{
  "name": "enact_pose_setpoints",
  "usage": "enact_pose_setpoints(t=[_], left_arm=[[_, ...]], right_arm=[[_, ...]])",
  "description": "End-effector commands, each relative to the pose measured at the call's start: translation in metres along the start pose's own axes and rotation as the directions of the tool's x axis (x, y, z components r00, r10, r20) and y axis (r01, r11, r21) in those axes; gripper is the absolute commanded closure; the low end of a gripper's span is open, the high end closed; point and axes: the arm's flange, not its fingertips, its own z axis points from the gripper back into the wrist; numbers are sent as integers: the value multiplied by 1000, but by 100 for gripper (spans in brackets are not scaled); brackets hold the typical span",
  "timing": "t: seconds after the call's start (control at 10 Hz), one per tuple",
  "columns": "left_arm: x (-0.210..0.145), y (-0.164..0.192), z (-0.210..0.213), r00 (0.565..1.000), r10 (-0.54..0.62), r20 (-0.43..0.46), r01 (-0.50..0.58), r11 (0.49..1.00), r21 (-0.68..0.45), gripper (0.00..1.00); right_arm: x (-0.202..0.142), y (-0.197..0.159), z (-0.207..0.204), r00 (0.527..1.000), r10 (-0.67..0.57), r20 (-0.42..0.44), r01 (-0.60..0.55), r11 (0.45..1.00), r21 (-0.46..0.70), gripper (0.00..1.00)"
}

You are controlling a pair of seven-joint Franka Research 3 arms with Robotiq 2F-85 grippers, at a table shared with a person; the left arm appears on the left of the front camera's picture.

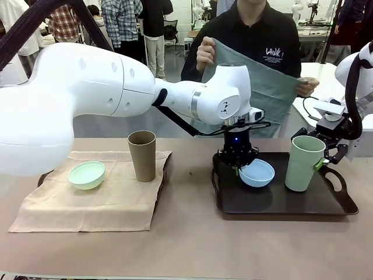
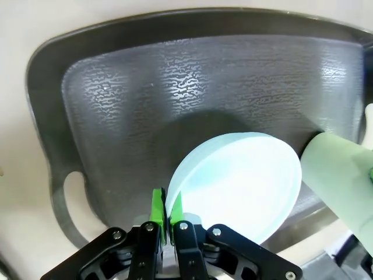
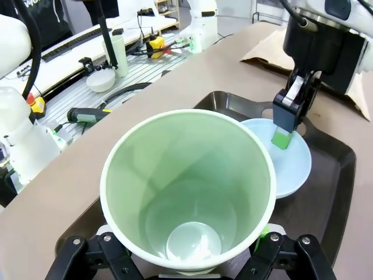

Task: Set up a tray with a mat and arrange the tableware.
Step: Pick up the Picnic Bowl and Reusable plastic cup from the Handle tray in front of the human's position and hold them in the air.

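My left gripper (image 1: 240,166) (image 2: 166,205) is shut on the rim of the light blue bowl (image 1: 257,174) (image 2: 239,186), which hangs tilted low over the dark tray (image 1: 262,199) (image 2: 116,105). In the right wrist view this gripper (image 3: 285,128) pinches the bowl (image 3: 291,166) from above. The pale green cup (image 1: 303,164) (image 3: 186,186) stands upright at the tray's right, between the fingers of my right gripper (image 1: 324,158) (image 3: 186,239). On the left, a tan mat (image 1: 93,204) carries the mint green bowl (image 1: 86,174) and the tan-brown cup (image 1: 141,155).
A person across the table holds up a grey-green cloth (image 1: 262,76) with both hands, above the tray's far side. Dark edges of another tray (image 1: 166,169) peek out from under the tan mat. Bare tabletop (image 1: 192,233) lies along the near edge.
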Motion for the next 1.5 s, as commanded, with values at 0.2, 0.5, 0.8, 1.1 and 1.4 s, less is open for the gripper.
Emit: enact_pose_setpoints(t=[0.2, 0.5, 0.8, 1.1, 1.4], left_arm=[[-15, -6, 57, 1000, -1, 18, 2, 999, -51, 100], [-36, -18, 135, 998, 15, 66, -12, 999, -42, 100], [-65, -41, 217, 990, 46, 136, -43, 999, -20, 100], [-76, -35, 228, 991, 42, 129, -36, 998, -49, 100], [-76, -35, 228, 991, 42, 129, -36, 998, -49, 100]], right_arm=[[57, 43, 28, 996, -79, 30, 82, 986, -147, 71], [106, 102, 63, 993, -113, 36, 118, 942, -315, 71], [169, 150, 75, 988, -157, 2, 145, 904, -401, 71], [173, 161, 91, 990, -141, -10, 126, 913, -387, 71], [173, 161, 91, 990, -141, -10, 126, 913, -387, 71]])
